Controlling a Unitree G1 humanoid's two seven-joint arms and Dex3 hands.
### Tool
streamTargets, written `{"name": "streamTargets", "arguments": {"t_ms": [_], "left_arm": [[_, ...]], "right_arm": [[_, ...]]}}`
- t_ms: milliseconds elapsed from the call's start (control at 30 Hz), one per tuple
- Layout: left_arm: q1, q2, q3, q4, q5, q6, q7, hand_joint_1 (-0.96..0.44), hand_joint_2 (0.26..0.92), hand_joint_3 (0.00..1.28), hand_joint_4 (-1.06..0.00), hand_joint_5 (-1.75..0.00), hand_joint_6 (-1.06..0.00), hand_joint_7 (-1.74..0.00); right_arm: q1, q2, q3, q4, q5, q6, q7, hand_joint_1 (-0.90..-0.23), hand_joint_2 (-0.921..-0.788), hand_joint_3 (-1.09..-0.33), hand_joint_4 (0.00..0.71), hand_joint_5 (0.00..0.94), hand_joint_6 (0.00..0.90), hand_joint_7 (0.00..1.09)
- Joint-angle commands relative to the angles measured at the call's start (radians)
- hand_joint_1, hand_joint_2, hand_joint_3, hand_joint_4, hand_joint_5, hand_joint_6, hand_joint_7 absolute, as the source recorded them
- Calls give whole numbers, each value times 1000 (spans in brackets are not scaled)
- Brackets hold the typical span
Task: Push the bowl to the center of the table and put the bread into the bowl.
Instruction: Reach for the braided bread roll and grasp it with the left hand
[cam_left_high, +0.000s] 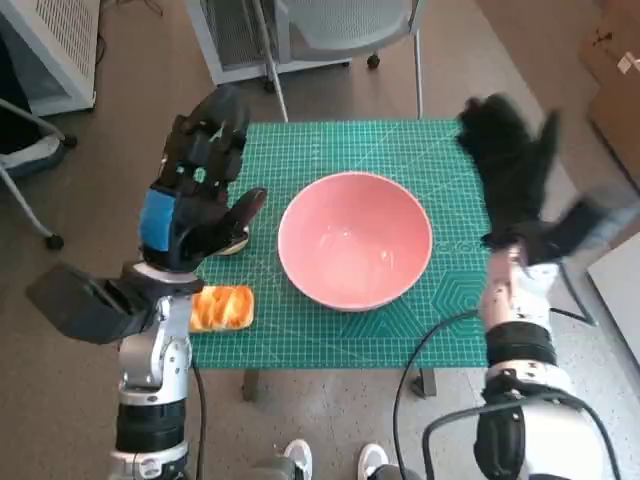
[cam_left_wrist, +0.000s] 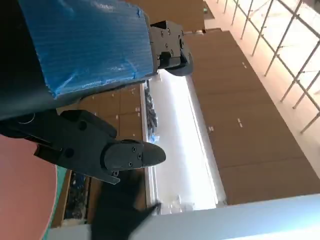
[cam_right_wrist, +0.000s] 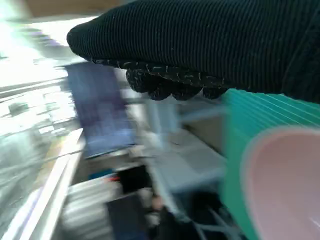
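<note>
A pink bowl (cam_left_high: 355, 240) stands near the middle of the green cutting mat (cam_left_high: 420, 160) on the table; its rim shows in the right wrist view as the bowl (cam_right_wrist: 285, 185) and at the edge of the left wrist view as the bowl (cam_left_wrist: 20, 195). A golden bread roll (cam_left_high: 222, 307) lies at the mat's front left edge. My left hand (cam_left_high: 200, 185) is raised above the table's left side, fingers spread, holding nothing. My right hand (cam_left_high: 515, 170) is lifted to the right of the bowl, blurred, fingers spread and empty; the glove (cam_right_wrist: 210, 45) spans the top of the right wrist view.
A small pale object (cam_left_high: 235, 245) lies on the mat under my left hand, mostly hidden. A chair with a metal frame (cam_left_high: 300, 40) stands behind the table. A cardboard box (cam_left_high: 615, 80) is at the far right, and a person's shoes (cam_left_high: 335, 460) show below the table.
</note>
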Motion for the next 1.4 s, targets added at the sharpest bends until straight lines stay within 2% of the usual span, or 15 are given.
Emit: {"name": "streamTargets", "arguments": {"t_ms": [33, 267, 467, 533, 567, 633, 700, 767, 800, 900, 1000, 1200, 1400], "left_arm": [[9, 31, 13, -32, 4, -23, -11, -253, 814, 386, -90, -9, 1, -609], [17, 98, 20, -43, 52, -64, -32, -280, 813, 371, -93, -9, 1, -569], [49, 219, 21, -111, 172, -52, -33, -287, 809, 351, -100, -12, 1, -517], [92, 311, 17, -224, 316, 31, -24, -283, 799, 339, -107, -15, 1, -519], [109, 344, 16, -273, 370, 70, -21, -277, 789, 280, -124, -18, -9, -531], [137, 391, 12, -369, 470, 164, -25, -272, 797, 197, -141, -15, -18, -541], [161, 432, 1, -473, 569, 283, -43, -257, 785, 100, -169, -12, -99, -465], [176, 474, -20, -560, 659, 408, -83, -216, 762, 52, -190, -8, -191, -350], [177, 483, -26, -582, 681, 442, -94, -198, 750, 34, -199, -5, -248, -268], [178, 510, -53, -627, 735, 529, -139, -151, 719, 19, -212, -3, -328, -163], [186, 518, -70, -637, 749, 555, -161, -132, 711, 14, -211, -1, -351, -123], [207, 534, -92, -625, 749, 536, -181, -113, 704, 7, -209, 0, -373, -81], [243, 549, -109, -588, 748, 471, -189, -120, 701, 3, -211, -1, -386, -64]], "right_arm": [[84, 10, 24, -152, 15, -43, 30, -519, -921, -718, 269, 9, 338, 7], [166, 21, 58, -384, 51, -46, 49, -559, -921, -630, 306, 20, 392, 34], [218, 21, 86, -502, 78, -26, 60, -577, -921, -579, 343, 27, 408, 39], [230, 18, 94, -528, 82, -16, 60, -575, -921, -573, 349, 26, 413, 40], [234, 16, 97, -537, 83, -12, 58, -570, -921, -571, 352, 26, 419, 42], [239, 15, 102, -550, 81, -4, 52, -566, -921, -568, 355, 25, 424, 44], [243, 14, 105, -561, 76, 1, 44, -563, -921, -566, 358, 23, 428, 44], [245, 14, 108, -567, 69, 3, 37, -562, -921, -566, 358, 22, 430, 44], [245, 14, 109, -568, 68, 3, 35, -562, -921, -565, 359, 21, 430, 43], [241, 15, 112, -565, 64, 4, 30, -562, -921, -564, 359, 19, 431, 42], [238, 18, 117, -561, 65, 10, 26, -561, -921, -564, 360, 17, 432, 41], [231, 27, 131, -559, 65, 22, 13, -561, -921, -562, 363, 14, 433, 38], [228, 33, 144, -558, 62, 29, 10, -563, -921, -562, 364, 11, 434, 36]]}}
